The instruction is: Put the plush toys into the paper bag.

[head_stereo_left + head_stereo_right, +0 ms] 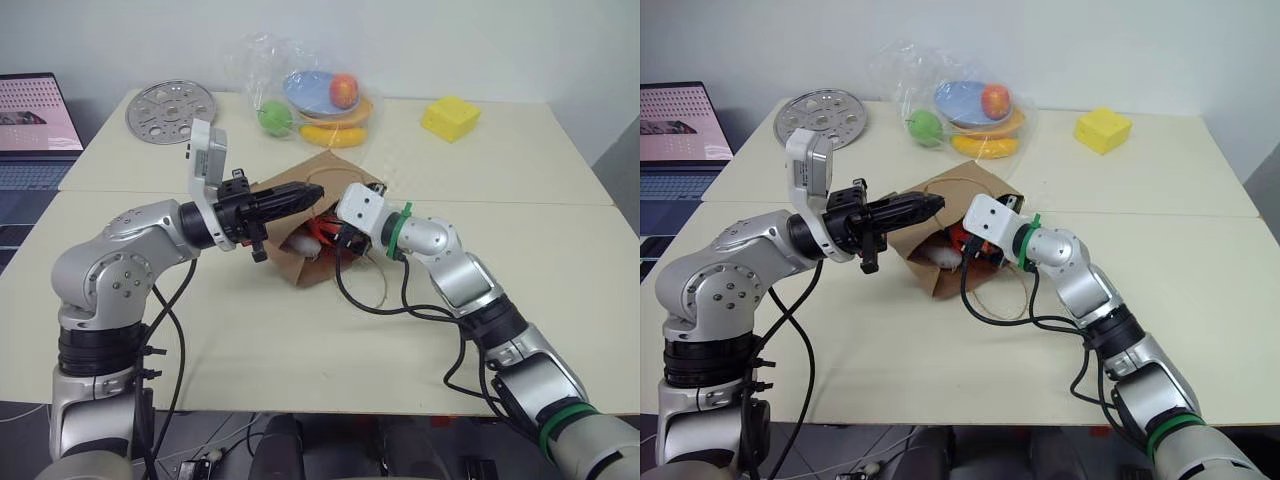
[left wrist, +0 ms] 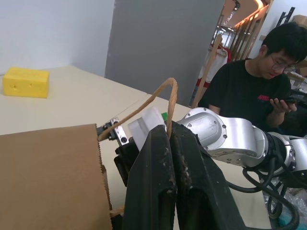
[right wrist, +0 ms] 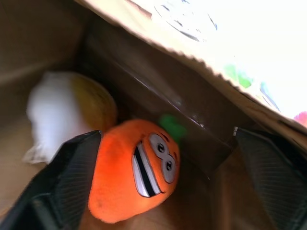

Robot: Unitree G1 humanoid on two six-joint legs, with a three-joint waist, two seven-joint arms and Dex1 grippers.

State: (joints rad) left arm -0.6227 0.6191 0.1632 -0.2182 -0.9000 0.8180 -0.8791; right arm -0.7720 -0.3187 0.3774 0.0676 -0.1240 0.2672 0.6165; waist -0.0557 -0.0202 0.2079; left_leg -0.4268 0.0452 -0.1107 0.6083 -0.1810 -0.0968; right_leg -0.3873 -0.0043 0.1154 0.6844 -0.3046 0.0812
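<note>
One table (image 1: 520, 200) carried one paper bag (image 1: 300, 262) lying on its side, mouth toward the robot's right. Inside it lay two plush toys: one orange carrot (image 3: 136, 175) and one white egg-shaped toy (image 3: 57, 112) just beside it. The left gripper (image 2: 169, 143) was clamped on one twine handle (image 2: 153, 98), holding the mouth up. The right gripper (image 3: 168, 177) reached inside, its two fingers spread wide, the carrot lying loose against one.

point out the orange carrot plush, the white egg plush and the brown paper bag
orange carrot plush (image 3: 134, 179), right wrist view, on its face
white egg-shaped plush (image 3: 53, 112), right wrist view, white side
brown kraft paper bag (image 2: 48, 177), left wrist view, outer wall
</note>
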